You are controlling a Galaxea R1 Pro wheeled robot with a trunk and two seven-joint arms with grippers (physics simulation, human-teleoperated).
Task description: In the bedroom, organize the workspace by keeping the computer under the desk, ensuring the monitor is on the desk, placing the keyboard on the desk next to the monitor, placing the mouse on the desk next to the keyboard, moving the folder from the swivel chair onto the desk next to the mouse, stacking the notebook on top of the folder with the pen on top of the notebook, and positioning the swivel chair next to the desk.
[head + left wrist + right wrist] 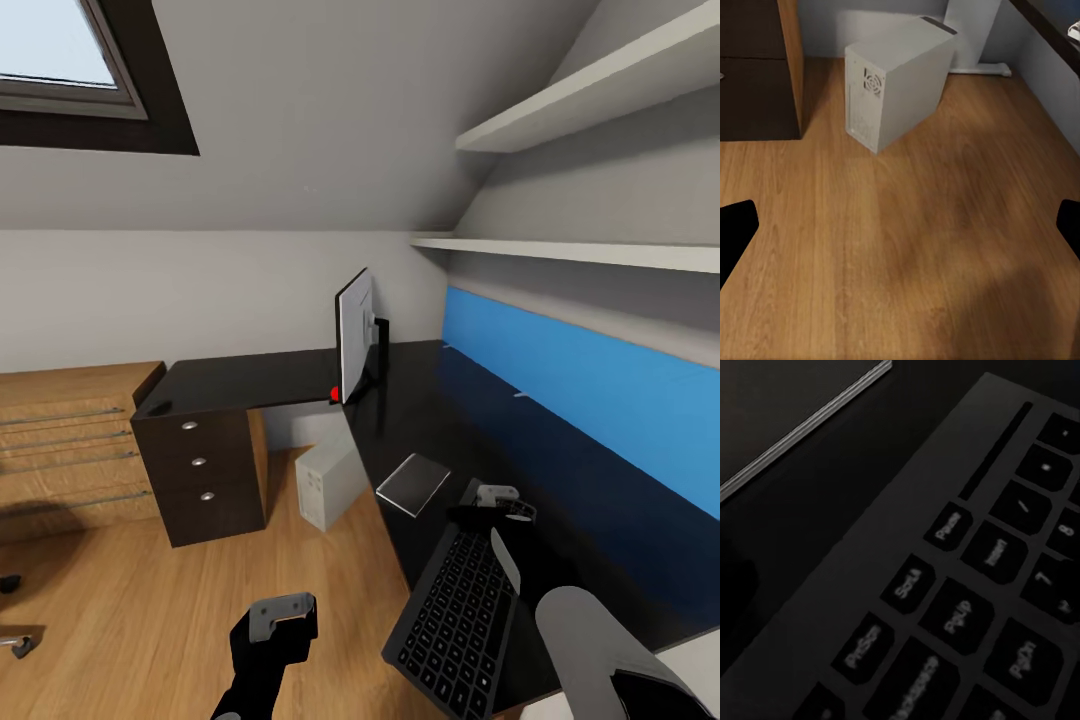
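Right now the keyboard (455,622) lies on the desk (560,470) with its near corner at, perhaps just past, the front edge, well short of the monitor (353,337). The right gripper (503,512) sits at the keyboard's far end; whether its fingers grip it I cannot tell. A careless pull could tip the keyboard off to the floor, or a push could shove it into the notebook (413,484) just beyond. The left gripper (283,614) hangs spread wide over the floor, facing the computer (896,80)
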